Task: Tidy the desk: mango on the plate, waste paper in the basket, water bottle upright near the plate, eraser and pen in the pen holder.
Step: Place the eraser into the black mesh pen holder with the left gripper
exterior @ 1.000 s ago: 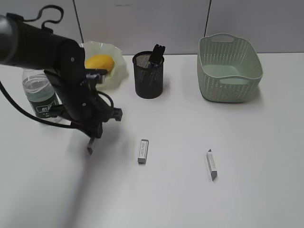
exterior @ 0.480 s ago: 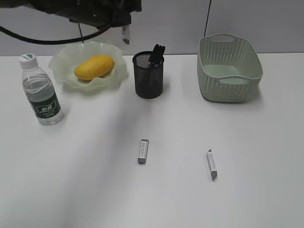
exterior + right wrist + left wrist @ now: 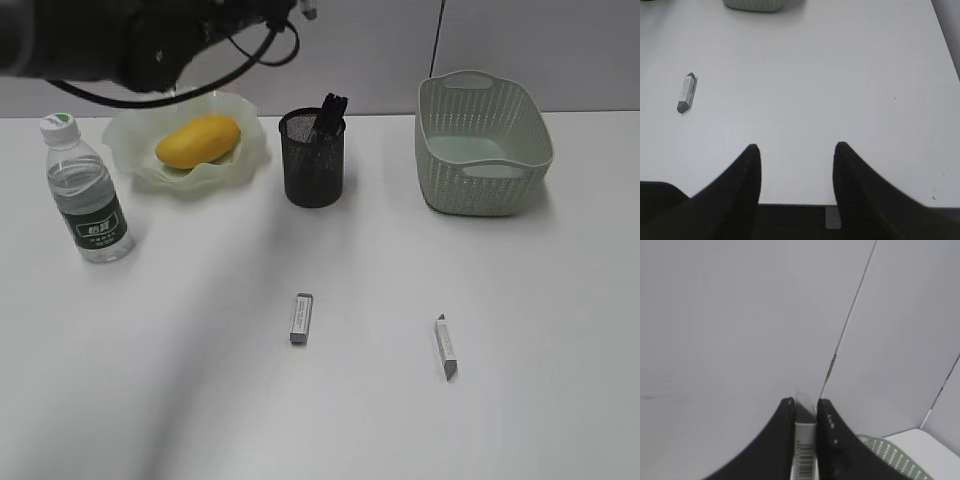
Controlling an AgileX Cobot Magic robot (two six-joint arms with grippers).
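A: Eraser [image 3: 805, 450] sits clamped in the left gripper [image 3: 805, 412], high above the far-left desk [image 3: 500, 300].
B: Off-centre release bounces it off the pen holder [image 3: 314, 158] rim. Right gripper [image 3: 796, 150] waits, jaws apart, empty.

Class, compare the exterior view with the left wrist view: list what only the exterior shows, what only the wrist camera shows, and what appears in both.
Only the exterior view: the mango lying on the plate, the upright water bottle, the pen holder, and two erasers on the desk, one near the middle and one to its right.

Only the left wrist view: the left gripper shut on a small white barcoded eraser.

Both: the basket, seen only as a corner by the wrist camera, and the grey wall panels.
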